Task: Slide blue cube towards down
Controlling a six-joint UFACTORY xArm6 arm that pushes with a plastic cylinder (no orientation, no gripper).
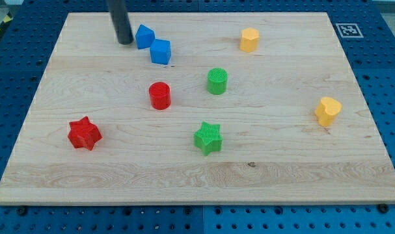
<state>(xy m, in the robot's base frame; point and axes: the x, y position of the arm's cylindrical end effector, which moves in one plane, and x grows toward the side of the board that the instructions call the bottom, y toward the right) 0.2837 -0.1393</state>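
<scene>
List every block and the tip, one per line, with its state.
My tip: on the board, just left of the blue blocks.
Blue cube: touching the other blue block.
Red cylinder: upright.
Green cylinder: upright.
Red star: flat.
Green star: flat.
Two yellow blocks: apart.

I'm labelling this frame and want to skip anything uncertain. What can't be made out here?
- My tip: the rod's upper part is cut off by the view's top edge.
- Whether my tip touches the blue block beside it: too close to tell.
- That block's exact shape: unclear from this angle. It touches the blue cube.
- The two yellow blocks: too small to name their shapes.
</scene>
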